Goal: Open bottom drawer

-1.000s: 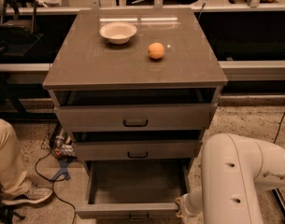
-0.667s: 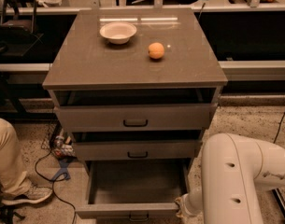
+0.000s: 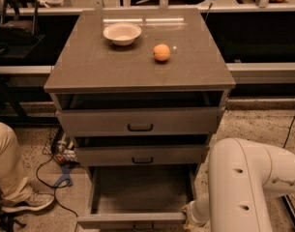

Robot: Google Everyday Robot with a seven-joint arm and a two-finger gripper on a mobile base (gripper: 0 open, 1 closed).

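Observation:
The bottom drawer point(image 3: 137, 192) is the lowest of three grey drawers and stands pulled far out, showing a plain grey tray inside. Its front point(image 3: 132, 220) lies at the frame's lower edge, with the black loop handle point(image 3: 143, 225) partly cut off. My white arm point(image 3: 248, 187) fills the lower right. My gripper point(image 3: 189, 217) is at the right end of the drawer front, mostly hidden behind the arm.
The middle drawer point(image 3: 142, 154) and top drawer point(image 3: 140, 121) stand slightly out. A white bowl point(image 3: 122, 33) and an orange point(image 3: 161, 52) sit on the cabinet top point(image 3: 89, 66). A person's leg and shoe point(image 3: 11, 178) and floor cables point(image 3: 55, 173) are at the left.

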